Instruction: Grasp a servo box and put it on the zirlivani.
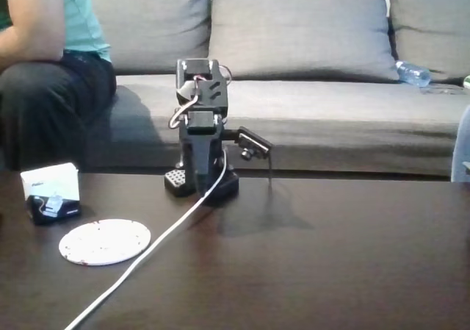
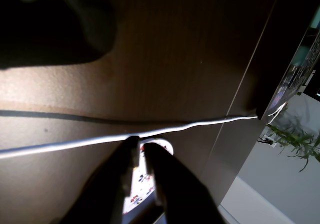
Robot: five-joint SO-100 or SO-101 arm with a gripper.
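Observation:
The servo box (image 1: 51, 190), white above and black below, stands near the table's left edge in the fixed view. Just in front of it and to the right, the zirlivani (image 1: 104, 241), a flat white speckled disc, lies on the dark table (image 1: 330, 271), a little apart from the box. The arm (image 1: 202, 124) is folded upright at the table's back edge, well right of both. In the wrist view my gripper (image 2: 140, 145) points down at the tabletop, its dark fingers together with nothing held. Part of the zirlivani (image 2: 141, 186) shows behind them.
A white cable (image 1: 158, 242) runs from the arm's base to the table's front edge, passing right of the disc. A person (image 1: 51, 58) sits on the grey sofa (image 1: 308, 87) behind the table. A water bottle (image 1: 413, 73) lies on the sofa at right.

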